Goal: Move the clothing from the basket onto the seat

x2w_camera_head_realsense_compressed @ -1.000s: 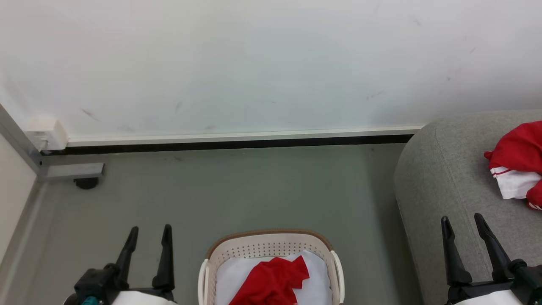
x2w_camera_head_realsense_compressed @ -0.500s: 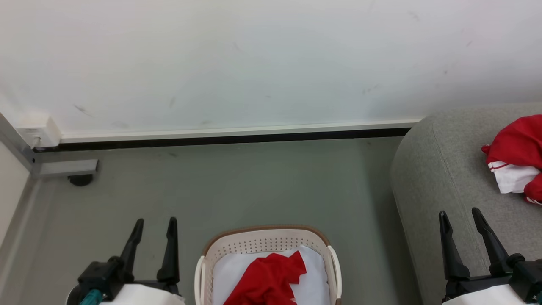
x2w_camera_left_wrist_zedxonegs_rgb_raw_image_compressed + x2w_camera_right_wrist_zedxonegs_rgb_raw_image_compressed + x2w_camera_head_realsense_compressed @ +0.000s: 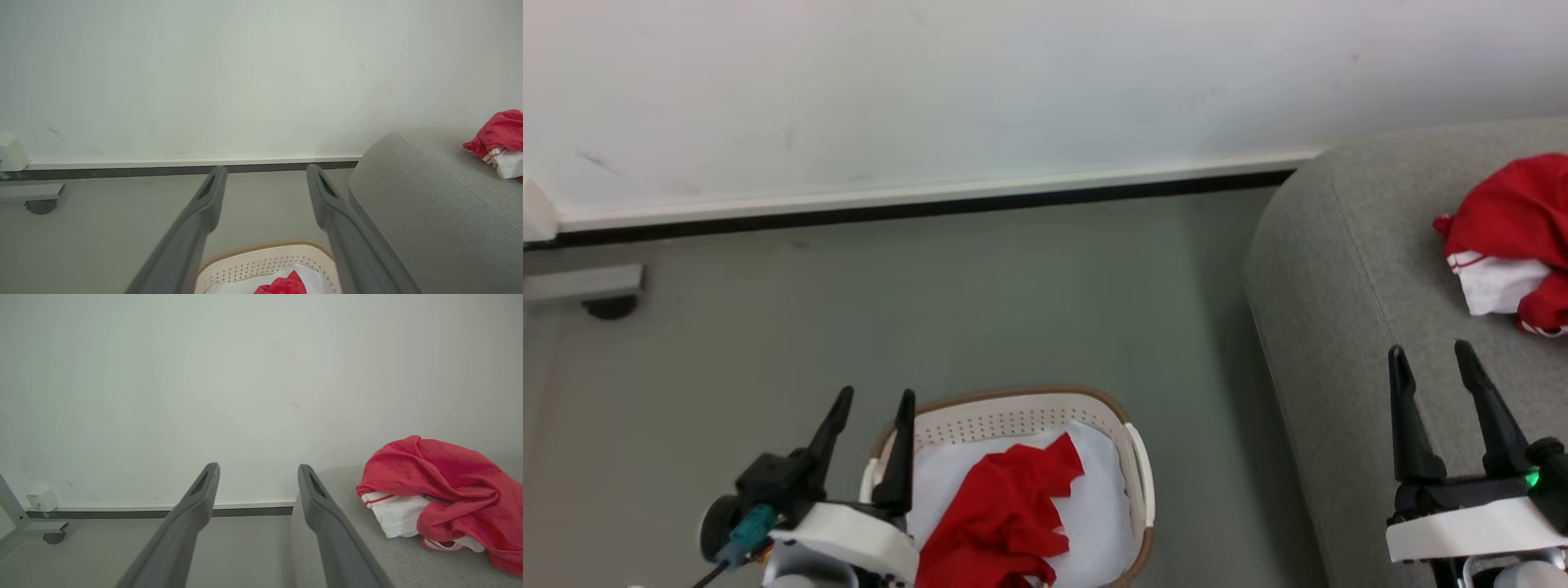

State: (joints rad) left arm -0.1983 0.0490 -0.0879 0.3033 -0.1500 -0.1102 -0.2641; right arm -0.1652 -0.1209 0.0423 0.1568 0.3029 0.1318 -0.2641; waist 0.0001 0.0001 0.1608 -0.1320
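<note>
We see the crumpled bright red fabric garment point(image 3: 1001, 518) inside the oval white perforated plastic basket point(image 3: 1013, 418), just right of our nearer left gripper point(image 3: 876, 394), fingers apart and empty; our right gripper point(image 3: 1429, 349), likewise apart, is above the grey upholstered sofa point(image 3: 1339, 269).

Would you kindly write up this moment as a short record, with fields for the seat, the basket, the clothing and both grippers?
seat: grey sofa, at the right
basket: white, perforated, tan rim, on the floor left of the seat
in basket: red garment on a white liner cloth
on seat: red and white bundle
left gripper: open, empty, at the basket's left rim in the head view
right gripper: open, empty, over the seat
task state: one piece on the seat, one not yet moved
</note>
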